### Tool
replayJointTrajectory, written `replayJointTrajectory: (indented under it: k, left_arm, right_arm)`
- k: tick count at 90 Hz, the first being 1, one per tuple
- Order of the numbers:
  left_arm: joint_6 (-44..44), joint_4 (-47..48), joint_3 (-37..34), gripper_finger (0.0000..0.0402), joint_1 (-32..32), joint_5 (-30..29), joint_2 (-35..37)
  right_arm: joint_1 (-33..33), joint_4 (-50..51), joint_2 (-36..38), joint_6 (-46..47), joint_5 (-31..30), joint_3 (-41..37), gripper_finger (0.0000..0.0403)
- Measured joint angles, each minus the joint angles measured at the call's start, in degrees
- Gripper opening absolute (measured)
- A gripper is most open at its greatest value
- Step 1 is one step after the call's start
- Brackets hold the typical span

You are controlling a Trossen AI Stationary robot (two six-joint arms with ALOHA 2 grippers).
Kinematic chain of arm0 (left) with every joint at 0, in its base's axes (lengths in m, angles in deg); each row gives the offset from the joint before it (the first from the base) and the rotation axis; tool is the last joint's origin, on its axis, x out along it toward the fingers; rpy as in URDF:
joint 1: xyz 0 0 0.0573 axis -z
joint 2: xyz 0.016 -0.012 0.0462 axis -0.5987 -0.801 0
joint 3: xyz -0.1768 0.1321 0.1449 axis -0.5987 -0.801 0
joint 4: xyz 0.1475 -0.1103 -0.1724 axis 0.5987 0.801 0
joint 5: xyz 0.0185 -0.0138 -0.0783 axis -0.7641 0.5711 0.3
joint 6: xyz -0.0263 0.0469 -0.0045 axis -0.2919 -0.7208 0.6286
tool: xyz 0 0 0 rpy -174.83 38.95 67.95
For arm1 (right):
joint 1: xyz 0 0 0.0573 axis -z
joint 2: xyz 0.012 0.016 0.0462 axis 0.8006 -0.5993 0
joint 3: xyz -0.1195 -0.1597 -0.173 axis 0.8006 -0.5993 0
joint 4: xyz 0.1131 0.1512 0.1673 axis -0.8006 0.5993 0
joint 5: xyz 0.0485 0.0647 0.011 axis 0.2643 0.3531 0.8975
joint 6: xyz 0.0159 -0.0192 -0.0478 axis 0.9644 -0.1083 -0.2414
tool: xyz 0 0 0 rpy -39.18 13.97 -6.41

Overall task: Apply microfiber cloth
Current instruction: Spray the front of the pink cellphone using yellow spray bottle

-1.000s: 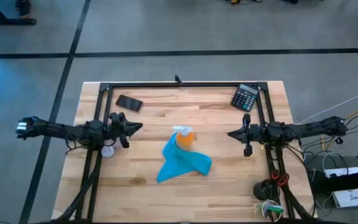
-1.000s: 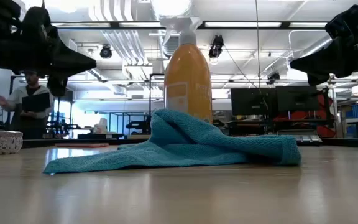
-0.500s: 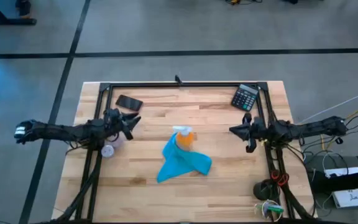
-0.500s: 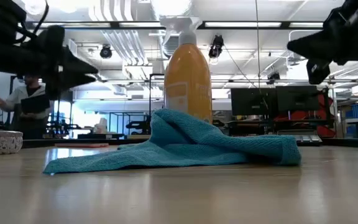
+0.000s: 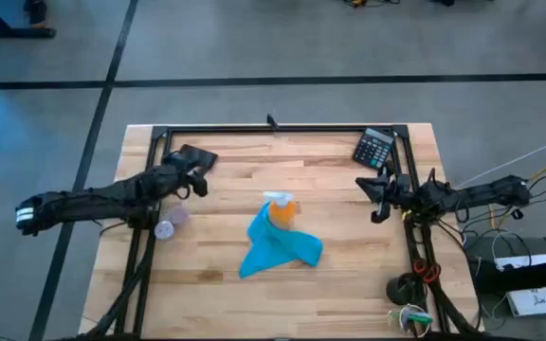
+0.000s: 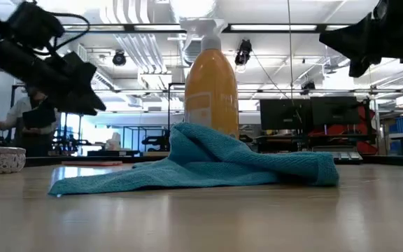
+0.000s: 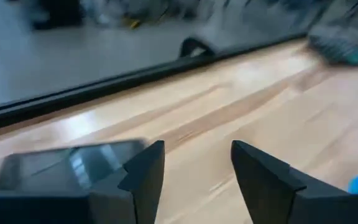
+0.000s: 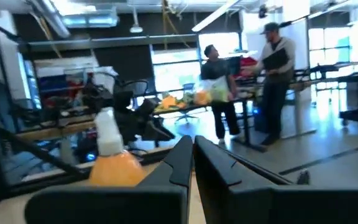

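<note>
The turquoise microfiber cloth (image 5: 278, 248) lies crumpled at the table's middle, with its raised fold (image 6: 187, 140) against the foot of the orange spray bottle (image 5: 282, 209), which stands upright. My left gripper (image 5: 200, 167) hovers open over the far left of the table, just beside the black phone (image 7: 61, 165), which lies flat on the wood. My right gripper (image 5: 362, 184) hangs shut above the table's right side, near the calculator (image 5: 375, 147). Both grippers are well clear of the cloth.
A black frame rail (image 5: 273, 129) runs along the far edge and down both sides. A small whitish bowl (image 5: 165, 227) sits near the left arm. Cables and small objects (image 5: 410, 294) lie at the near right. People stand in the room beyond (image 8: 272, 81).
My left gripper has swung toward the far edge, reaching the phone, and has tipped downward. My right gripper has drifted toward the far edge and risen a little. The cloth and bottle have stayed put.
</note>
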Motion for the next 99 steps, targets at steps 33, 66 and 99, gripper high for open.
replayJointTrajectory:
  k: [33,66,99]
  left_arm:
    - [0.97,0.00,1.32,0.0120,-3.17,-5.93,-9.79]
    - [5.96,-2.09,1.39,0.0063,-14.02,-5.83,-17.27]
    - [3.87,-1.57,10.18,0.0003,-24.24,1.13,-32.12]
  right_arm:
    - [-0.01,-1.47,-9.59,4.13,0.66,0.17,0.0000]
    - [-0.04,-1.58,-17.24,11.28,0.87,2.47,0.0000]
    - [-0.04,-1.49,-25.65,14.52,0.87,6.75,0.0000]
